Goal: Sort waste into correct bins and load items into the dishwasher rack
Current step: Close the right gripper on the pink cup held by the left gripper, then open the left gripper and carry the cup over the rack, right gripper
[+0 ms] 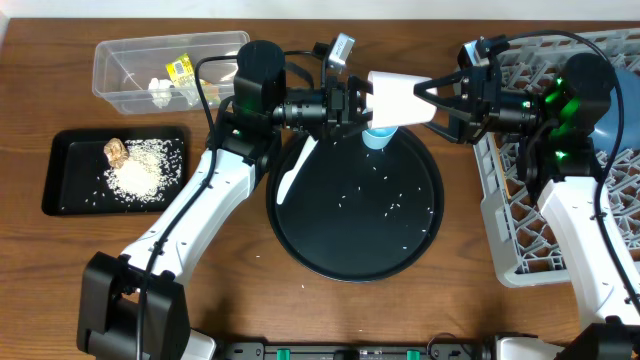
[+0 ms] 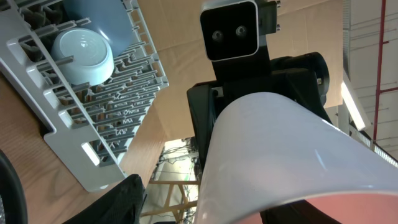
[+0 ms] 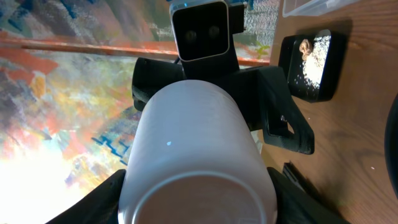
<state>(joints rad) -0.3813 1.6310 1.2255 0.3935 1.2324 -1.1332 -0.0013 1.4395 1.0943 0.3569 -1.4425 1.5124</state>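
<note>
I have the white cup (image 1: 395, 98) lying sideways in the air between my two pincers. The right pincer (image 1: 428, 100) is closed partway around the cup's base end, with a finger (image 3: 106, 199) against each side, so it carries the cup. The left pincer (image 1: 352, 102) sits at the rim end and looks open: its one visible finger (image 2: 121, 199) stands off the cup wall. Below the rim end, just ahead of the left pincer's tips, the light-blue cup (image 1: 378, 138) sits on the round black tray (image 1: 300, 235). The dishwasher rack (image 1: 500, 245) lies behind the right pincer.
</note>
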